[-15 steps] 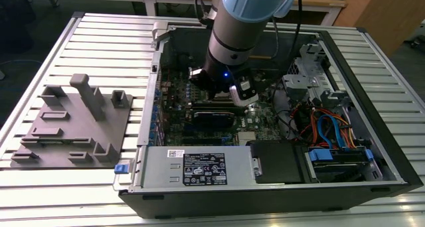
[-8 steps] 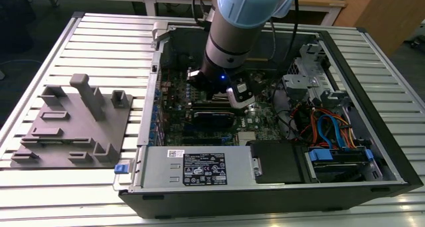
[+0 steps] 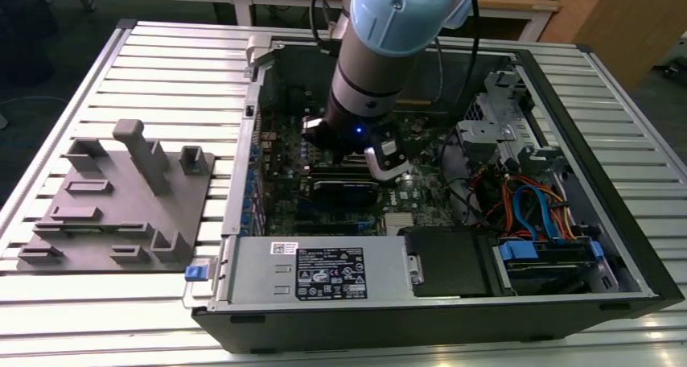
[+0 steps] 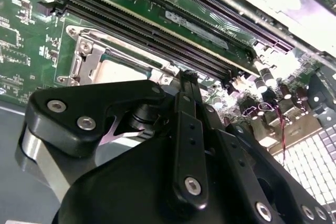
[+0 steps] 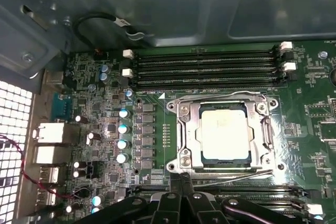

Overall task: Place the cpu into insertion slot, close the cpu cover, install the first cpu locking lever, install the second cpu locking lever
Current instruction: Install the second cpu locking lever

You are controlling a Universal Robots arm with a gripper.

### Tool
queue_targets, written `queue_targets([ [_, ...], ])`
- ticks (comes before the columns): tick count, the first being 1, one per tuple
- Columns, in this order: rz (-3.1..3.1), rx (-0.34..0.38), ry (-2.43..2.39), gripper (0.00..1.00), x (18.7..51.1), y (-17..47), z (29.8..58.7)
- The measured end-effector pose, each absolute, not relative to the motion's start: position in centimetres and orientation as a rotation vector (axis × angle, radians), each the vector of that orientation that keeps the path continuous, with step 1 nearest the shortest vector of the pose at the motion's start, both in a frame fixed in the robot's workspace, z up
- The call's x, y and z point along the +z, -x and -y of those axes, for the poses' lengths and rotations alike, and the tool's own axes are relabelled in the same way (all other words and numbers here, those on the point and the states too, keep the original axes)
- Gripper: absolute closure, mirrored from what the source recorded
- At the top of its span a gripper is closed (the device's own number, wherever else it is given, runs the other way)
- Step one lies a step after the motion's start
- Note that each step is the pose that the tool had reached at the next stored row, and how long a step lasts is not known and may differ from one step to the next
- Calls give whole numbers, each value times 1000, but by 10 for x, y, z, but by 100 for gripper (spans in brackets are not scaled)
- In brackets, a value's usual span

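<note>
My arm reaches down into an open computer case (image 3: 601, 246) that lies on its side on a slatted metal table (image 3: 161, 53). My gripper (image 5: 181, 195) hangs low over the green circuit board (image 5: 152, 124), just beside one edge of the insertion slot (image 5: 226, 135); its black fingers (image 5: 185, 184) look drawn close together at the tip, with nothing between them. In the first wrist view the cpu (image 5: 224, 134), a dull silver square, already sits in the slot. The cpu cover (image 5: 184, 129), a thin silver frame, lies folded flat around the chip, and a thin metal lever (image 5: 236, 178) runs along the slot's edge nearest my gripper. Long black memory slots (image 5: 205, 66) run along the far side of the slot. In the exterior view, orange and blue cables (image 3: 532, 206) bunch at the exterior view's right inside the case, and a grey plastic holder (image 3: 118, 198) stands on the table at the exterior view's left. Wooden furniture (image 3: 612, 13) stands beyond the table.
</note>
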State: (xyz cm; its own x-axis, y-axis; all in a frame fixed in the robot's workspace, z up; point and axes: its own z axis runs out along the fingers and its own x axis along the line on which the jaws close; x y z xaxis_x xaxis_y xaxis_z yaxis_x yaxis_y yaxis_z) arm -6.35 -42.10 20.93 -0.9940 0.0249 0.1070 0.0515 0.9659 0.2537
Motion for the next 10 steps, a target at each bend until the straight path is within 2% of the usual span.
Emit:
queue_targets([
  [10,3012,-397,76,89,200,67,421],
])
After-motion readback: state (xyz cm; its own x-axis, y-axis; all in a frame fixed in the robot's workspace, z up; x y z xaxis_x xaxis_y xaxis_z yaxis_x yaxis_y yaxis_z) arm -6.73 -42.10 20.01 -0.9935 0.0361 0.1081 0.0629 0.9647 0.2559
